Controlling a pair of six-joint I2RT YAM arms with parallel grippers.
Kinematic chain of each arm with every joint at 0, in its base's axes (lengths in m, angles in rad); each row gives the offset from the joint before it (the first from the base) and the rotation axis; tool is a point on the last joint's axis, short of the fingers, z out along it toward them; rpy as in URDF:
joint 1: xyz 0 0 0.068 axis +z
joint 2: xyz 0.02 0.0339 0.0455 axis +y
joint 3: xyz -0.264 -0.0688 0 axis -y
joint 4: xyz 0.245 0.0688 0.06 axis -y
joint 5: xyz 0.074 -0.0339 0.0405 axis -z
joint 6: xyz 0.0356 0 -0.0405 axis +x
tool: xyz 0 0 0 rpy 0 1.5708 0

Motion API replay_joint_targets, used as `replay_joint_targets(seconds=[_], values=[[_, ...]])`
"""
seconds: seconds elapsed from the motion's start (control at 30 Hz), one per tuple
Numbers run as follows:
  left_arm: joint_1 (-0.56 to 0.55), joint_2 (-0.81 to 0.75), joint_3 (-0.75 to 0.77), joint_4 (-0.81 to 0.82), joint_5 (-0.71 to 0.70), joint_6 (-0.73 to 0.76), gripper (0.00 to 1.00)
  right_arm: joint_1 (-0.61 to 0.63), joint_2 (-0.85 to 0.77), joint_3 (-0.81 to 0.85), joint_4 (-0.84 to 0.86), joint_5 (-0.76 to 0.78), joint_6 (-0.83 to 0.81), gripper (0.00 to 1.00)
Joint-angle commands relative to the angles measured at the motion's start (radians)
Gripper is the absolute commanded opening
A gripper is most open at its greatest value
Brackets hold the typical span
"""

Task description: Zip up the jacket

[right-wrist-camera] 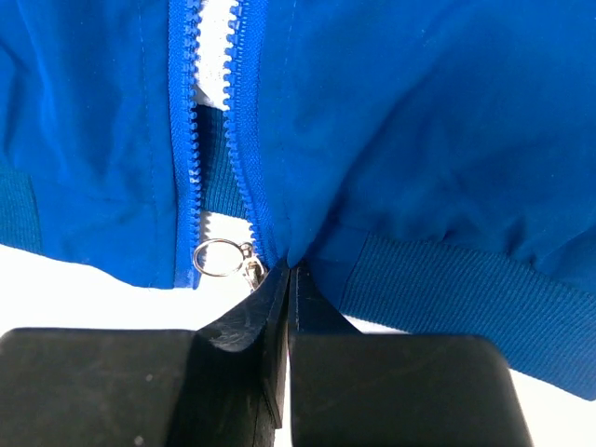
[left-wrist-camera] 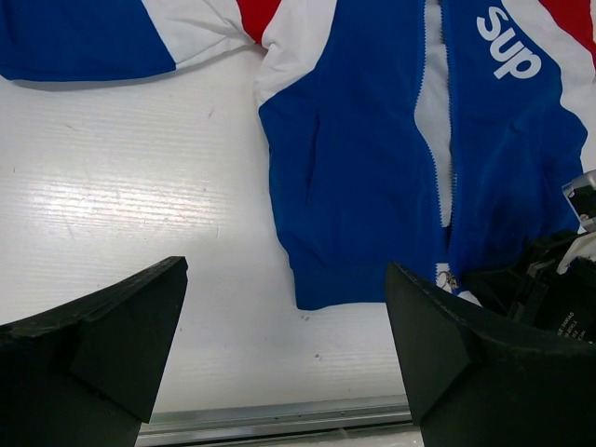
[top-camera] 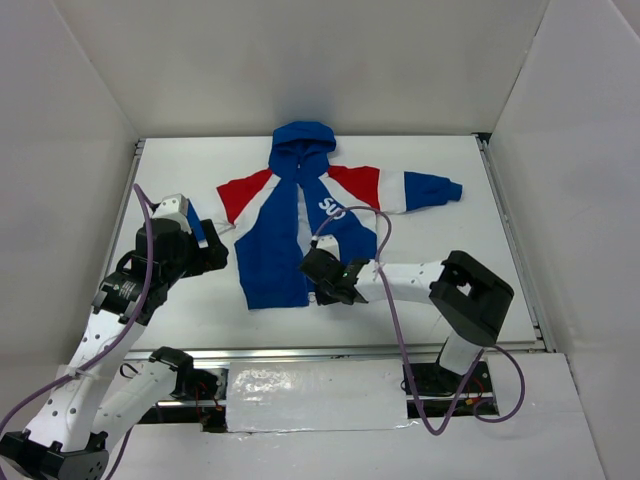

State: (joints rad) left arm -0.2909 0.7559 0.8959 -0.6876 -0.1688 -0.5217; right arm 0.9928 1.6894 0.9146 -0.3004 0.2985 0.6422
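Observation:
The jacket (top-camera: 290, 230) lies flat on the white table, hood far, royal blue with red shoulders, white stripes and "Sup" lettering (left-wrist-camera: 510, 42). Its front zipper (right-wrist-camera: 191, 140) is open, white lining showing between the teeth. The slider with its metal ring (right-wrist-camera: 216, 258) sits at the hem. My right gripper (right-wrist-camera: 291, 272) is shut on the jacket's bottom hem just right of the slider; it also shows in the top view (top-camera: 330, 290). My left gripper (left-wrist-camera: 284, 349) is open and empty, over bare table left of the jacket's lower left corner (left-wrist-camera: 312, 293).
The left sleeve (left-wrist-camera: 84, 37) stretches out to the left, near my left arm (top-camera: 160, 255). White walls enclose the table. A metal rail (left-wrist-camera: 279, 419) runs along the near edge. The right arm's cable (top-camera: 390, 290) loops over the jacket's lower right.

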Motion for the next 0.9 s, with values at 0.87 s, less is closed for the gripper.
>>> replay_joint_targets(seconds=[0.87], values=[[-0.155, 0.088, -0.512, 0.750, 0.617, -0.428, 0.93, -0.249, -0.395, -0.604, 1.234, -0.717, 0.178, 0.00]])
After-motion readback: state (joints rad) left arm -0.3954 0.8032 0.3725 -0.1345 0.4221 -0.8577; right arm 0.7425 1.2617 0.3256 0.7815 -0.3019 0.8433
